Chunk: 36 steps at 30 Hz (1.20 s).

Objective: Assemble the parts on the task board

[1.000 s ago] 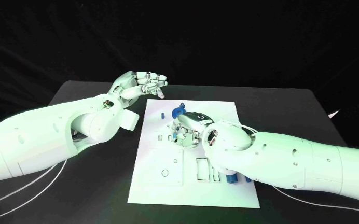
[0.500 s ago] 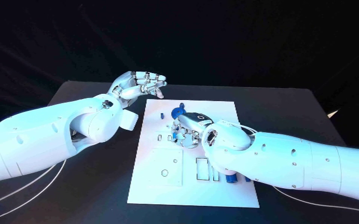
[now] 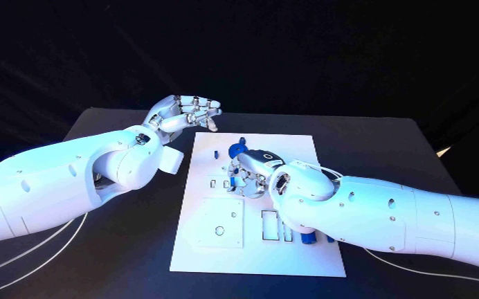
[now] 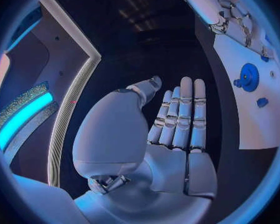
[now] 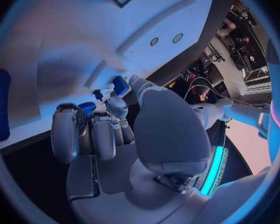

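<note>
— Where can we pass over the board (image 3: 205, 257)?
— At 6 o'clock it lies bare. Our right hand (image 3: 252, 174) and arm (image 3: 379, 212) block the centre through 4 o'clock.

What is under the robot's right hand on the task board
The right hand rests over the middle of the task board. The right wrist view shows small blue parts at its fingertips. Whether it grips one, and what lies beneath the palm, is covered.
</note>
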{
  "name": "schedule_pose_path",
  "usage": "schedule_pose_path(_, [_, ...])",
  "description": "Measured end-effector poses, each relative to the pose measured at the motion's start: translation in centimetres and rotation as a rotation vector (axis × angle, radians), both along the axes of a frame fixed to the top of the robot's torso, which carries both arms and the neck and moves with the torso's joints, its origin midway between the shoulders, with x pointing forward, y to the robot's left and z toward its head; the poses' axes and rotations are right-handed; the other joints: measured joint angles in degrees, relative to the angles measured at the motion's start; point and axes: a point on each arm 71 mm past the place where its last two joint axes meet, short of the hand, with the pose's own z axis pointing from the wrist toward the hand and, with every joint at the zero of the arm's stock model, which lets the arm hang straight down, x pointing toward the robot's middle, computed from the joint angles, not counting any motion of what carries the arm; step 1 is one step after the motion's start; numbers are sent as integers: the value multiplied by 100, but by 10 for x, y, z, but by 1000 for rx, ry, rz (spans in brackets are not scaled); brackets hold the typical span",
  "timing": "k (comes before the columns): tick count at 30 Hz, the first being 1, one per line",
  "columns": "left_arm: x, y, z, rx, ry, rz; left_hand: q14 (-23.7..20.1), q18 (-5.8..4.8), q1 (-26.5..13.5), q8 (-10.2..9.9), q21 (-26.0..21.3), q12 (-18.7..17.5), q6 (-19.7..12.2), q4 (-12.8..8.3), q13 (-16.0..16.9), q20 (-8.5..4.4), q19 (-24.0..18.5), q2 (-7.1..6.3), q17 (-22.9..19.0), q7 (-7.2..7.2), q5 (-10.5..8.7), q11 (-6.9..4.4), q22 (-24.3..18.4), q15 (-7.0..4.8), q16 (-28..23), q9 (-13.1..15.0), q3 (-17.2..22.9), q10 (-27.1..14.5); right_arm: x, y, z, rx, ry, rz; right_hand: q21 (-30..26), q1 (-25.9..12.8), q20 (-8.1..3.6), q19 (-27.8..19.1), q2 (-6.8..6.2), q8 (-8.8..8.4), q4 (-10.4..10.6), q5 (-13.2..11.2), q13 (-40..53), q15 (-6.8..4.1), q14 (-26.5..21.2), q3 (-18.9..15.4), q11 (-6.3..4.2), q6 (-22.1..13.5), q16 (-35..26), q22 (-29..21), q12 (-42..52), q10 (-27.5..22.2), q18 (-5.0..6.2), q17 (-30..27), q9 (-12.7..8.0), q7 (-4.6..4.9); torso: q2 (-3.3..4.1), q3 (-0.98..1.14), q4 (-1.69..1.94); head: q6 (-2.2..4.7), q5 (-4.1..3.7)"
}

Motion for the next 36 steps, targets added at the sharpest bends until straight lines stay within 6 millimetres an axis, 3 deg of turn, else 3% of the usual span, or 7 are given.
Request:
schedule_pose_path(7, [1, 1, 0, 1, 1, 2, -21, 0, 0, 0, 0, 0, -21, 0, 0, 20, -20, 0, 0, -21, 0, 0, -1, 20, 0, 6, 0, 0, -1, -1, 2, 20, -11, -2, -154, 78, 92, -31, 122, -206, 88, -26, -146, 93, -10, -1543, 103, -285, -35, 0, -43, -145, -1, 0, -181, 106, 2, 2, 0, -4, -9])
schedule_pose_path(15, [2, 4, -1, 11, 5, 10, -19, 0, -120, 0, 25, 0, -61, 93, 14, 20, -19, 17, 23, -19, 0, 21, 7, 18, 103, 22, -93, -21, -7, -15, 16, 83, -45, 7, -356, 278, 139, -106, 323, -250, 94, 236, -144, 113, 10, -1653, 110, -291, -79, -1, -43, -152, -1, -1, -239, 112, -8, 4, 0, -23, -10])
schedule_pose_path(23, [4, 7, -4, 43, 19, 10, 501, 69, -326, 219, 374, 669, 44, 312, 437, -123, 346, -12, 527, -63, 0, -216, 113, -191, 1058, 218, -248, 487, 0, -49, 55, 181, -28, 25, -533, 525, 131, -176, 473, -237, 46, 537, -31, 113, 10, -1509, 97, -239, -79, -2, 95, -117, -1, -1, -264, 100, -35, 5, 0, -18, 15])
schedule_pose_path(27, [6, 10, -8, 104, 46, 1, 1472, 68, -426, 943, 1032, 2572, -476, 356, 1851, -305, 853, 43, 2295, -161, 35, -328, 449, -308, 2909, 689, -452, -106, 6, -70, 63, 230, 32, 2, -383, 526, 113, -158, 473, -82, 60, 658, 217, 113, 10, -1495, 39, -67, -22, -2, 345, 88, -1, -1, -236, 51, -65, 7, -16, -27, 61])
schedule_pose_path(30, [6, 10, -12, 179, 74, -19, 2526, -202, -584, 1535, 2513, 4165, -700, 569, 2887, -418, 2422, 139, 4278, -229, 36, -425, 2739, -411, 4387, 989, -288, -427, 11, -88, 66, 267, 86, -36, -265, 523, 69, -69, 474, 105, 51, 755, 361, 106, 7, -1456, 5, 62, 5, -2, 497, 222, -1, -2, -182, -5, -88, 15, -27, -45, 94])
schedule_pose_path(32, [6, 8, -15, 246, 100, -47, 2610, -405, -808, 1936, 3115, 4922, -728, 801, 3394, -470, 3045, 162, 4479, -302, 36, -475, 3815, -474, 4837, 1202, -247, -470, 17, -104, 67, 295, 122, -76, -235, 487, 56, -56, 511, 244, 55, 755, 427, 66, 13, -1452, -41, 131, 11, -2, 564, 274, 0, -2, -130, -42, -104, 26, -30, -51, 114])
schedule_pose_path(36, [4, 2, -20, 393, 161, -123, 2625, -493, -1424, 2367, 3609, 6136, -820, 1257, 4646, -515, 3534, 199, 4520, -388, 21, -541, 4772, -490, 5089, 1430, -422, 146, 26, -128, 69, 346, 173, -148, -230, 415, 28, -28, 583, 469, 55, 787, 511, 39, 1, -1452, -64, 186, 33, -2, 630, 352, 0, -2, -13, -97, -130, 44, -35, -63, 172])
